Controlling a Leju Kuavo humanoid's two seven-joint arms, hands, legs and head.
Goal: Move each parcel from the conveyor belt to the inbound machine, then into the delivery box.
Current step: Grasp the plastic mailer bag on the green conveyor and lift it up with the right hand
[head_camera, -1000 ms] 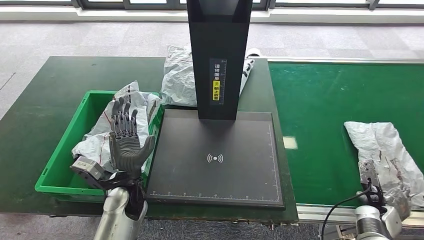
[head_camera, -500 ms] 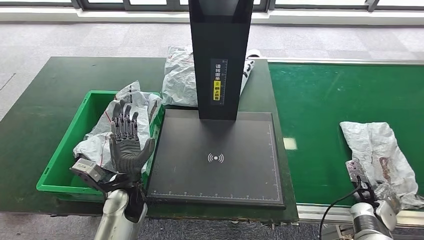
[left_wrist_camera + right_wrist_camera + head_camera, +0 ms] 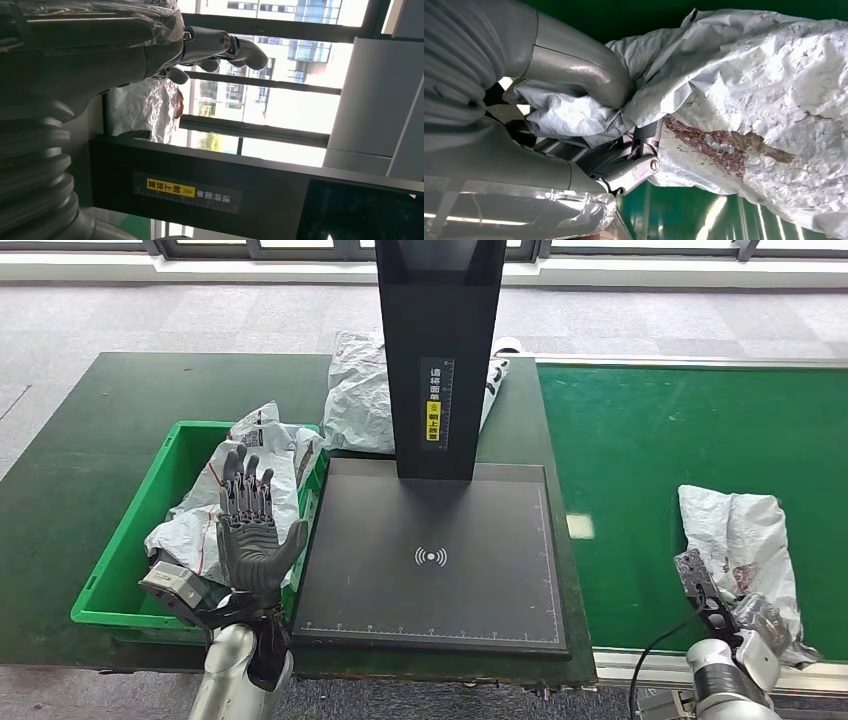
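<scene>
A crumpled grey parcel lies on the green conveyor belt near its front edge. My right hand grips the parcel's near end; in the right wrist view the thumb and the darker fingers pinch a fold of the grey parcel. My left hand is raised, palm up and fingers spread, holding nothing, over the right edge of the green delivery box. The inbound machine's black platform lies between the box and the belt.
Several grey parcels lie in the green box. Another parcel sits behind the machine's black column, which also stands in the left wrist view as the column. A dark green table carries box and machine.
My right hand has dragged the parcel a little leftward along the belt, bunching it up. My left hand has sunk slightly, still spread.
</scene>
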